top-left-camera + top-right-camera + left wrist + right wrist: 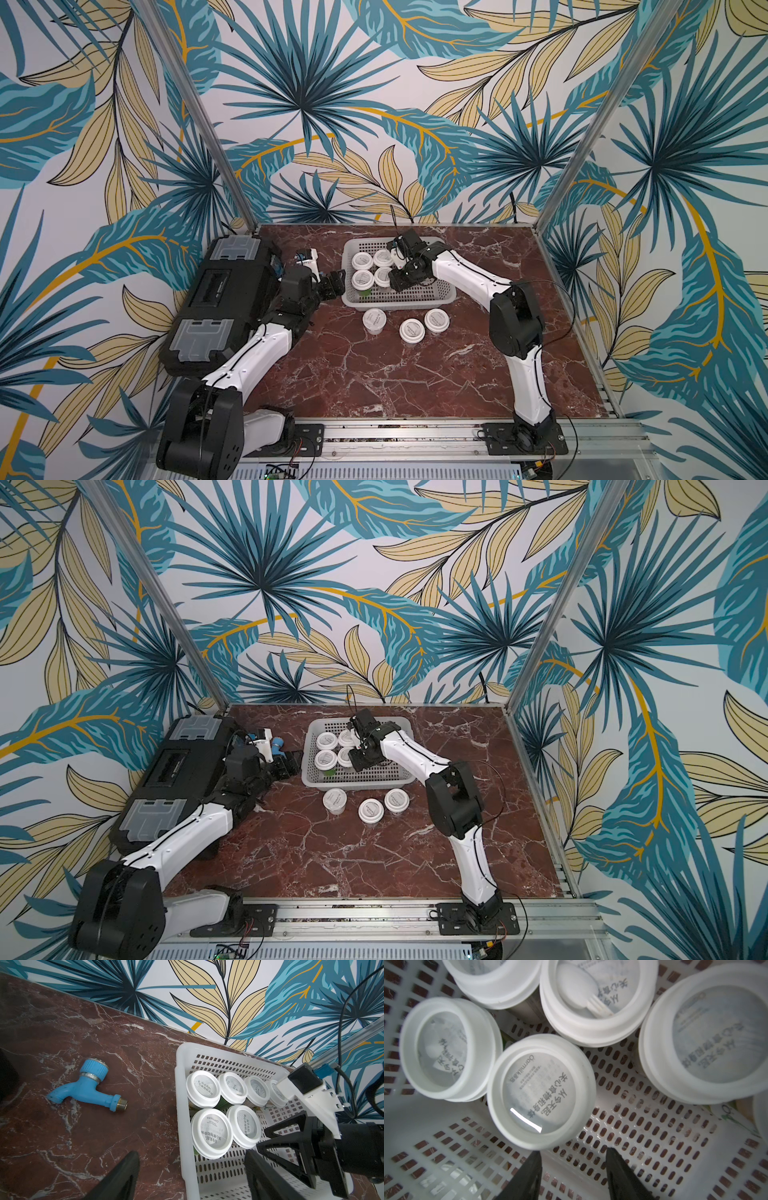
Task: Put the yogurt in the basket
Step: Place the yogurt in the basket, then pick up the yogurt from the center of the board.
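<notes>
The right gripper [573, 1150] is hovering inside the basket [399, 305], jaws apart and empty, beside six yogurt cups [540, 1092]. Rising straight up is looking safest before it reaches for the three loose cups [412, 330] at the basket's six o'clock. The left gripper [334, 281] is hanging at nine o'clock, jaws spread.

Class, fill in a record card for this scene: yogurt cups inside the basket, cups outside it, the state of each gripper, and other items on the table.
in basket: six white-lidded round yogurt cups, lids up, in the pale perforated plastic basket
outside basket: three more cups on the red-brown marble table, in front of the basket
left gripper: open, empty, beside the basket
right gripper: open, empty, low inside the basket
other items: blue plastic tap; large black toolbox
</notes>
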Robot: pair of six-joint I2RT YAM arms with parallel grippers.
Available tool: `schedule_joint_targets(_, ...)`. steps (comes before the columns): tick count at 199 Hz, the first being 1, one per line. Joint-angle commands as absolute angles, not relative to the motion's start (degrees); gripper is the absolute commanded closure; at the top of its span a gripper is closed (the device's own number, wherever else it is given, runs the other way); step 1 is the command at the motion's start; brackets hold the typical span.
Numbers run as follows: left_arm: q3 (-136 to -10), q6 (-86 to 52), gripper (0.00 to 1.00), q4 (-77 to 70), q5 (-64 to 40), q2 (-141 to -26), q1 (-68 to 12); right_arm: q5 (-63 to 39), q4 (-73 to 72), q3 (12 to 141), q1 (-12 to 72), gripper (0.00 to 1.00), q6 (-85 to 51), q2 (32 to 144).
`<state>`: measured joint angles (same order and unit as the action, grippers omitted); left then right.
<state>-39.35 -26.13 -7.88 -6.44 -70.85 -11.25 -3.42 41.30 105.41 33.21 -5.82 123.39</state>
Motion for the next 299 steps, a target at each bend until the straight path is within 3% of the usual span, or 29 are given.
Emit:
schedule_joint_targets(1, -40.3, -25.1, 0.17, -7.6, -6.0, -71.2, -11.6, -3.0, 41.5, 102.9, 33.4, 0.45, -6.4, 118.0)
schedule_joint_targets(73, -40.3, -25.0, 0.17, -7.6, -6.0, -71.0, -11.7, -2.8, 47.0, 95.7, 33.8, 0.28, -7.2, 102.7)
schedule_joint_targets(160, -40.4, -24.9, 0.16, -8.1, -6.2, -71.0, -13.0, 1.7, 54.8, 83.4, 41.3, 0.16, -11.0, 89.5)
schedule_joint_targets(272, -43.8, -19.1, 0.2, -8.7, -9.0, -73.2, -18.7, 3.1, 53.4, 79.7, 47.4, 0.14, -11.7, 96.1)
schedule_joint_targets(299, -45.2, -18.7, 0.16, -7.1, -7.4, -74.5, -19.8, 3.3, 52.9, 79.3, 47.9, 0.14, -12.0, 97.4)
